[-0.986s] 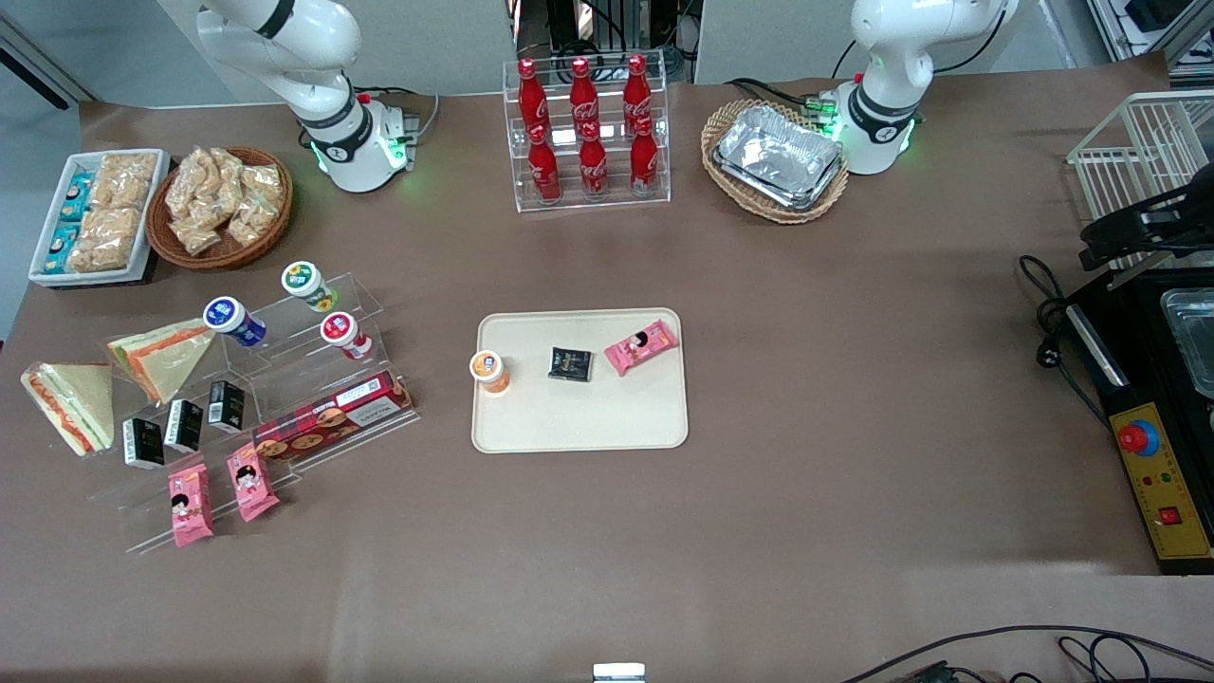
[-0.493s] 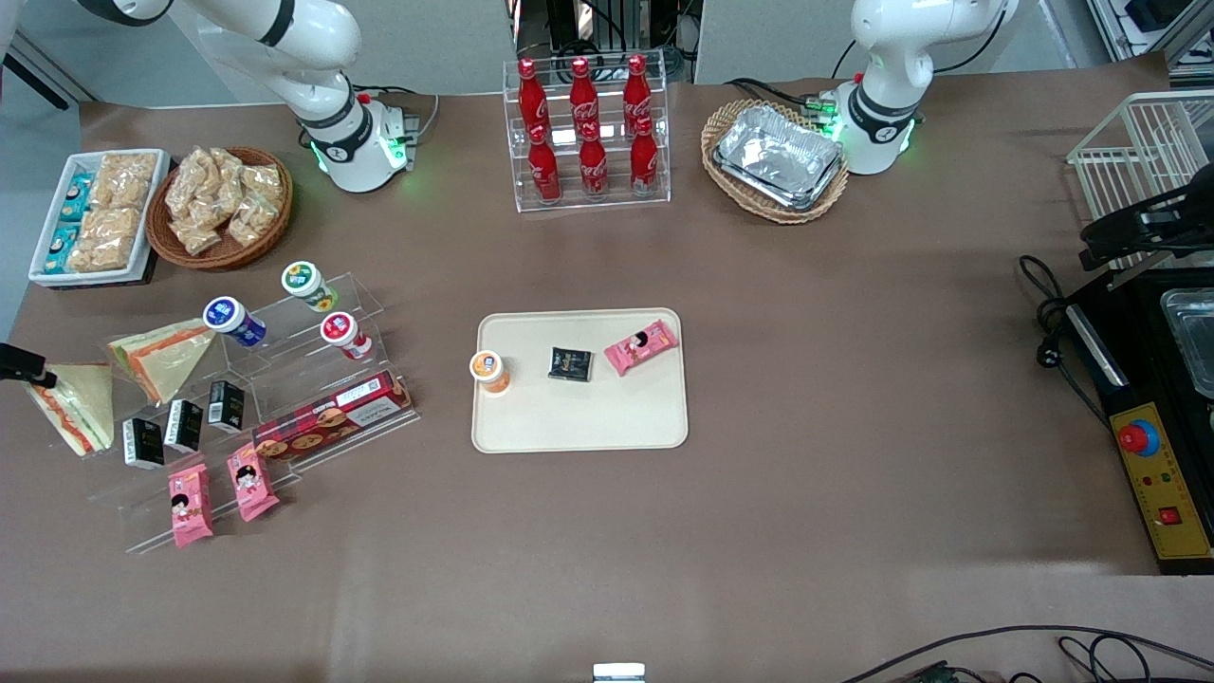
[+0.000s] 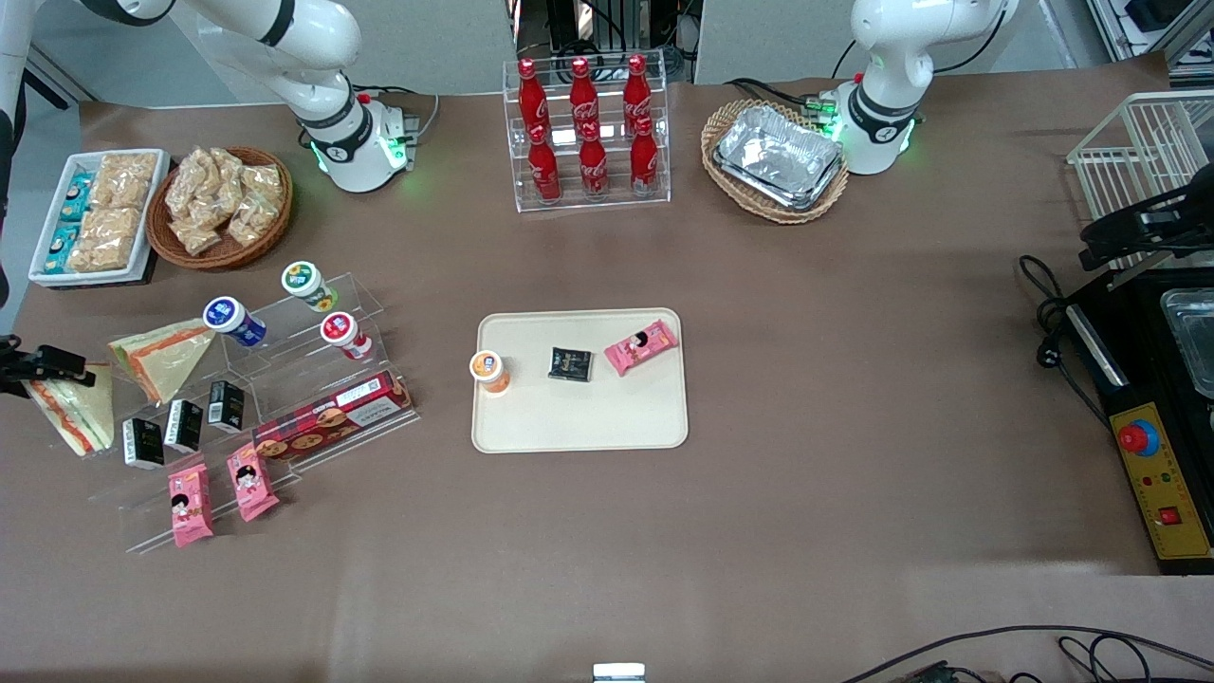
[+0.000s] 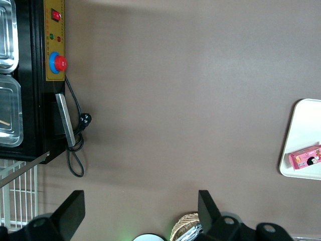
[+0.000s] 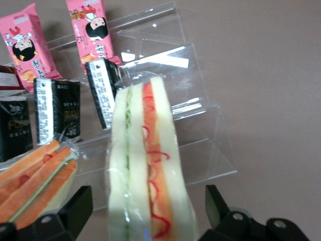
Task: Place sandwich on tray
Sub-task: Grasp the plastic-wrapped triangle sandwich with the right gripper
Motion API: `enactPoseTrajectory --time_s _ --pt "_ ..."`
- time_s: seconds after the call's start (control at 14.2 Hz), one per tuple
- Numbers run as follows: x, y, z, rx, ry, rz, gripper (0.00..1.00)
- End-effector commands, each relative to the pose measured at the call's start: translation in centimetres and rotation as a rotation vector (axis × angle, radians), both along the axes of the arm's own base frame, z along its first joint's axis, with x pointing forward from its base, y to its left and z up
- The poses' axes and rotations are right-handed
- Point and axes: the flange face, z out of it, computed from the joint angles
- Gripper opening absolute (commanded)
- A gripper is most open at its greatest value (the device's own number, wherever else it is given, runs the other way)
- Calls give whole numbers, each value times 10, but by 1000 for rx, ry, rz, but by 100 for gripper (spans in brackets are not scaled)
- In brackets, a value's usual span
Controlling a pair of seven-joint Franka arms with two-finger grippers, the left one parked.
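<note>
The clear-wrapped triangular sandwich wedge (image 3: pixel 68 415) lies at the working arm's end of the table, at nine o'clock from the cream-beige rectangular plastic tray (image 3: pixel 579 429). The black gripper (image 3: pixel 43 365) has just arrived above it, jaws spread wide and empty, so grasping comes next.

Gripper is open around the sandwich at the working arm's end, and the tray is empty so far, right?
Not quite. The tray is not empty: the front view shows an orange-lidded cup, a black packet and a pink packet on it. The rest holds: the gripper is open, its fingers either side of the sandwich, at the working arm's end.
</note>
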Motion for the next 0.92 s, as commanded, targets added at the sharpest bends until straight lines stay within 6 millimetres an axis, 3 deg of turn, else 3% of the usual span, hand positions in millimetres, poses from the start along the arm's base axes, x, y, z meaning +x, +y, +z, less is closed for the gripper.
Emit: enactPoseTrajectory --time_s 0.0,0.07,0.14,0.56,0.85 --pt "-2 9 1 20 -30 7 65" --pt "-2 8 1 19 -30 10 18" --pt "-2 8 1 19 -30 7 0" --pt "1 7 13 16 -49 5 0" --pt "7 10 85 -7 -131 27 0"
